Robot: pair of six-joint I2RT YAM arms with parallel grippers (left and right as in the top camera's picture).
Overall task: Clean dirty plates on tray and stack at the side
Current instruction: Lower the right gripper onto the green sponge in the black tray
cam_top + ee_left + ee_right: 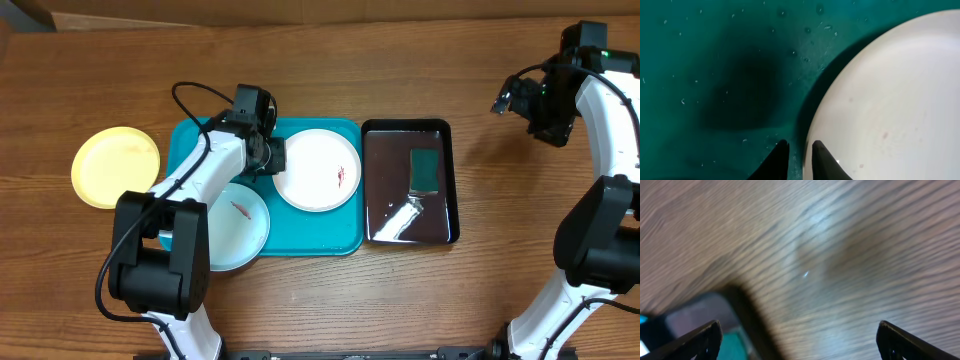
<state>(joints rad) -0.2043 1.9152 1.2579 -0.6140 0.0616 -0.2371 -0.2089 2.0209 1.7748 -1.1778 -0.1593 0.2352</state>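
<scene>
Left fingers (779,161) pinch the white plate (318,168) rim on tray (340,236); right fingers (700,340) spread near bin (405,124).

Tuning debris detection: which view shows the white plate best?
Overhead: the whole white plate is visible on the tray, reddish bits included. Left wrist shows only a close-up of its rim at the left gripper. Right wrist shows none of it, just blurred table and a corner of the bin.

Overhead light is bright and even; white glare streaks the glossy black bin (395,165). The left wrist view shows a soft dark shadow on the tray (695,45) beside the white plate (890,105). Blur smears the table (850,255) in the right wrist view.
</scene>
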